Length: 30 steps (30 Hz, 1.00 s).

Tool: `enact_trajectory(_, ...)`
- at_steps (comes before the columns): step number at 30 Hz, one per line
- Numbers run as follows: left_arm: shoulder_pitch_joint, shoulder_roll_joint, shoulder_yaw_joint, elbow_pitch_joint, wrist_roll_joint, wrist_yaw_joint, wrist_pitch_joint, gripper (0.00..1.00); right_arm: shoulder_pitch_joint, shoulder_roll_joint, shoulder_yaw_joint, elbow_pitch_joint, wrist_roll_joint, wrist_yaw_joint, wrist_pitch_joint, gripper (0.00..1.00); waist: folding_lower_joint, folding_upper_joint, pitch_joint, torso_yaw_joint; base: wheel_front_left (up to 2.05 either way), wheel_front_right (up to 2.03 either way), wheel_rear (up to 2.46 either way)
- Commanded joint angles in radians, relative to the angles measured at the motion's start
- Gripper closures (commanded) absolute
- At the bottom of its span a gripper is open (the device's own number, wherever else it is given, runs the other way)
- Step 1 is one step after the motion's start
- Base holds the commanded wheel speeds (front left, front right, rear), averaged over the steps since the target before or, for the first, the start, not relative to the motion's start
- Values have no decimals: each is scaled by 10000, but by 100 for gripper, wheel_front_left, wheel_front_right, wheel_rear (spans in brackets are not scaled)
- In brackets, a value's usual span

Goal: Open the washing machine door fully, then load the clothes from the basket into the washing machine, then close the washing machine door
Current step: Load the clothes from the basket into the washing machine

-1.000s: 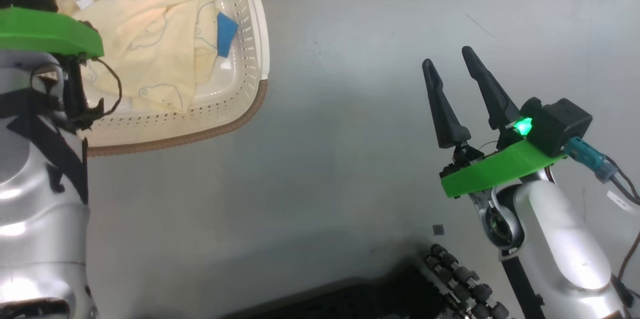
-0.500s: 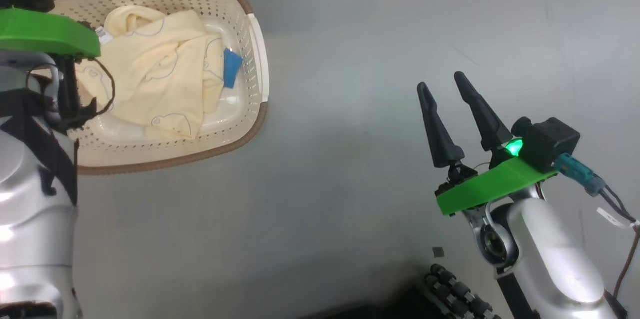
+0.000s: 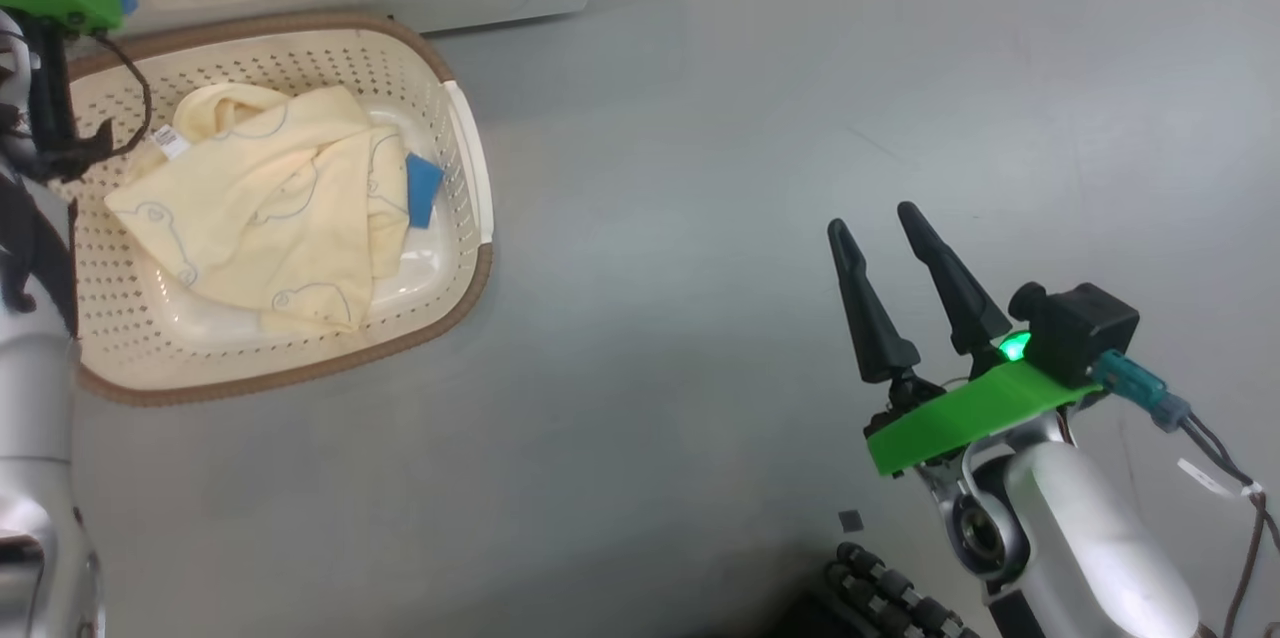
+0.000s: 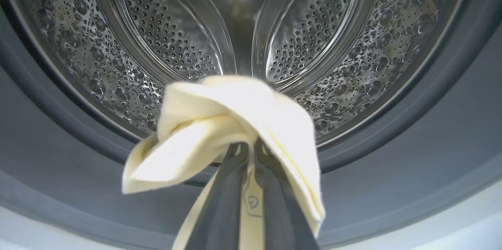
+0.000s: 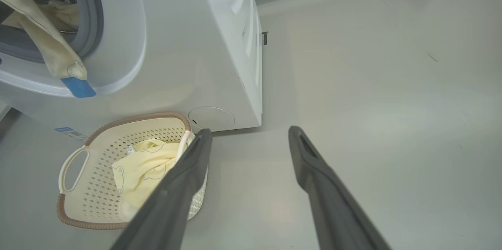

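Left wrist view: left hand (image 4: 247, 147) pressed together, pinching a pale-yellow garment (image 4: 219, 124) at the mouth of the steel drum (image 4: 172, 46), just over the grey seal (image 4: 392, 156). Right wrist view: garment's tail hangs out over the washing machine (image 5: 188, 46) front, blue trim lowest. Rest of the clothes (image 3: 270, 218) lie in the basket (image 3: 300, 58) on the floor (image 3: 700, 218), just in front of the machine. Right hand (image 3: 870, 220) spread, empty, well apart from the basket.

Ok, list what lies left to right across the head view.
left arm → basket, with clothes in it → floor → right gripper
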Motion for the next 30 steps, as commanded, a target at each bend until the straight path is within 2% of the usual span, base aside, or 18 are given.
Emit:
enact_trajectory(1, -443, 492, 80, -137, 98, 107, 48, 100, 357, -85, 190, -229, 83, 16, -95, 0, 1, 0, -86, -85, 0, 0, 0)
enact_trajectory(17, -2263, 751, -295, 1779, 387, 497, 143, 100, 724, -85, 387, -191, 25, 16, -95, 0, 1, 0, -127, -378, 0, 0, 0)
enact_trajectory(30, -3905, 1059, -589, 3488, 549, 778, -82, 100, 903, -85, 634, -177, -51, 16, -95, 0, 1, 0, 390, -671, 0, 0, 0)
